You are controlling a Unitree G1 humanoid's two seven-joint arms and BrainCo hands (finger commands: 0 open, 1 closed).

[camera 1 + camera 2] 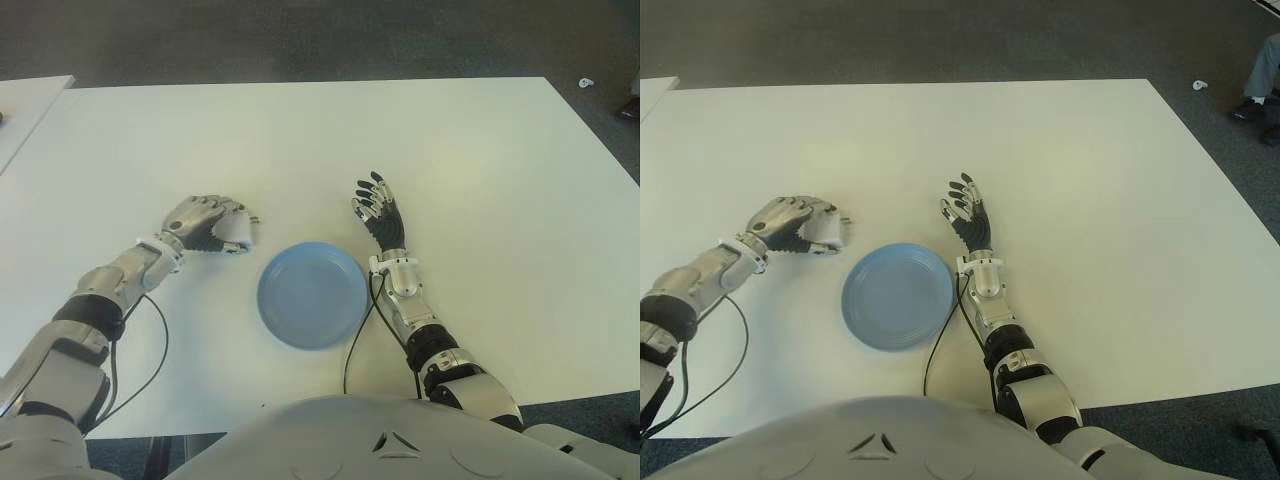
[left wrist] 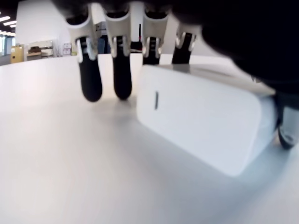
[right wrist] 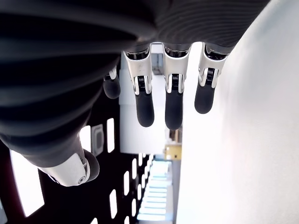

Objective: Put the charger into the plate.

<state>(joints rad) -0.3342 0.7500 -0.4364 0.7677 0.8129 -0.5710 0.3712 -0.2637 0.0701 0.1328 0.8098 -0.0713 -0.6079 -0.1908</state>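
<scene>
The white charger (image 2: 201, 116) lies on the table under my left hand (image 1: 215, 224), left of the plate. The fingers (image 2: 89, 79) curl over its far side and the thumb presses its near end, but the hand is not yet shut on it. Its prongs stick out toward the plate in the eye views. The blue plate (image 1: 312, 295) sits in front of me with nothing in it. My right hand (image 1: 380, 215) shows just right of the plate's far rim, fingers (image 3: 172, 107) straight and spread, holding nothing.
The white table (image 1: 480, 170) stretches wide behind and to the right. A second table's corner (image 1: 30, 100) shows at far left. Black cables (image 1: 155, 350) trail from both forearms. A person's shoe (image 1: 1250, 108) is on the floor far right.
</scene>
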